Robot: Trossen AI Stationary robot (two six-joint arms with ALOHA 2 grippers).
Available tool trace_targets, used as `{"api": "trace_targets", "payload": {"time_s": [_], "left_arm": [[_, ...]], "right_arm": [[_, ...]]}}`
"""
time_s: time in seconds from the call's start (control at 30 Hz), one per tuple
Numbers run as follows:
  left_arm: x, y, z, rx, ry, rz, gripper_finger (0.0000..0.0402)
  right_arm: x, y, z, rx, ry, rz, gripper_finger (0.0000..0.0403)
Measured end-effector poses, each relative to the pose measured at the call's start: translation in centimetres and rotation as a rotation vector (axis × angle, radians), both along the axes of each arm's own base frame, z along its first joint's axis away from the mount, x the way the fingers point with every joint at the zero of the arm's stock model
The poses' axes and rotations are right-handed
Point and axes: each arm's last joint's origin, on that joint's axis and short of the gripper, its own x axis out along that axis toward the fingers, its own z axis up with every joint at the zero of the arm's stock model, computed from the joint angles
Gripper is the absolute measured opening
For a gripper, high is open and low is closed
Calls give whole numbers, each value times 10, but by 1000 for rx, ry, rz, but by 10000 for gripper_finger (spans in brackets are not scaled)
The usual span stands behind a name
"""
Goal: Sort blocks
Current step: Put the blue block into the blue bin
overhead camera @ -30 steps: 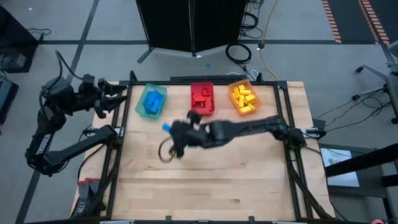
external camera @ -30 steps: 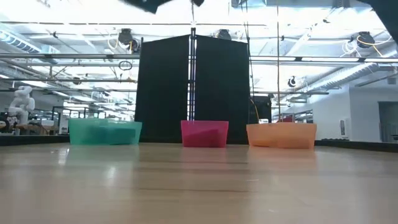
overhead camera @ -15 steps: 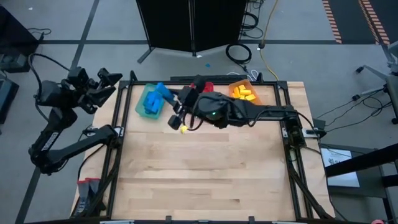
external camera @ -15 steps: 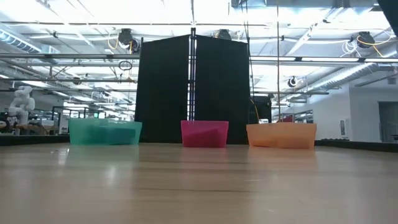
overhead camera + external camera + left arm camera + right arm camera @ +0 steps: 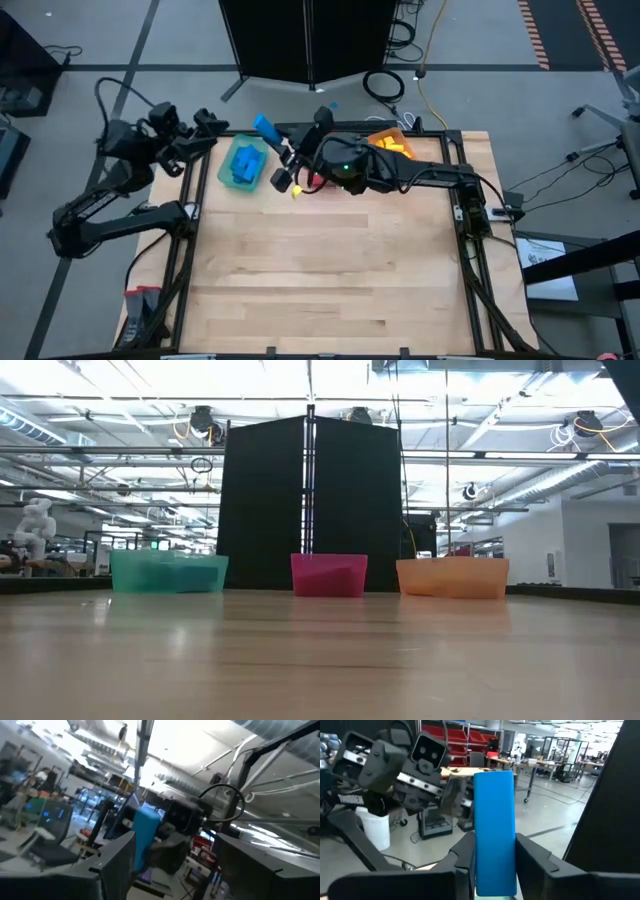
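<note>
- From above: right gripper (image 5: 273,140) at the top middle of the frame, just past the top right corner of the teal bin (image 5: 225,172). Fingers closed on one blue block (image 5: 265,127), held up in the air.
- Same view: left gripper (image 5: 212,132) at the upper left, just left of the teal bin. Pointed at that block, near it but apart. Fingers spread open, nothing in them.
- Same view: blue blocks (image 5: 243,165) heaped in the teal bin, yellow blocks (image 5: 394,151) in the orange bin (image 5: 404,133). Red ones: cannot tell here, right arm in the way. No loose blocks to be seen on the wooden counter (image 5: 330,280). So nearly done by the look of it, with only the held blue block left to drop in.
- From the counter top: bare pale wood, smooth and a bit shiny. At the back, teal bin on the left, red bin (image 5: 328,575) in the middle, orange bin on the right. Behind them a tall black screen (image 5: 310,500) and a big bright hall with pipes and lights overhead. No grippers here.
- Left wrist: own two dark fingers (image 5: 117,865) wide apart, the blue block seen between them, farther off in the other gripper.
- Right wrist: blue block standing upright, pinched between the two fingers (image 5: 462,855). Left arm close behind it, then shelves, desks and a white bucket.
</note>
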Motion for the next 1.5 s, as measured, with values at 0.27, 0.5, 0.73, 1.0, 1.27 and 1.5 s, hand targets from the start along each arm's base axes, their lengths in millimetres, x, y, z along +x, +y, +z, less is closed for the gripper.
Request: {"api": "trace_targets", "payload": {"time_s": [0.27,0.5,0.73,1.0,1.27,1.5], "left_arm": [[38,10,-7,-10,-1,-33,272],[61,14,-18,31,56,-40,272],[64,11,-17,102,34,49,272],[64,10,-15,149,1,77,272],[61,2,-6,200,-93,35,272],[68,5,-10,189,-67,33,272]], "right_arm": [[0,0,0,-2,4,1,84],[0,0,-1,-2,7,1,84],[1,1,-1,18,-4,54,84],[2,1,-2,42,-3,105,84],[2,-8,-4,68,5,109,84],[3,-9,-3,79,-10,162,84]]}}
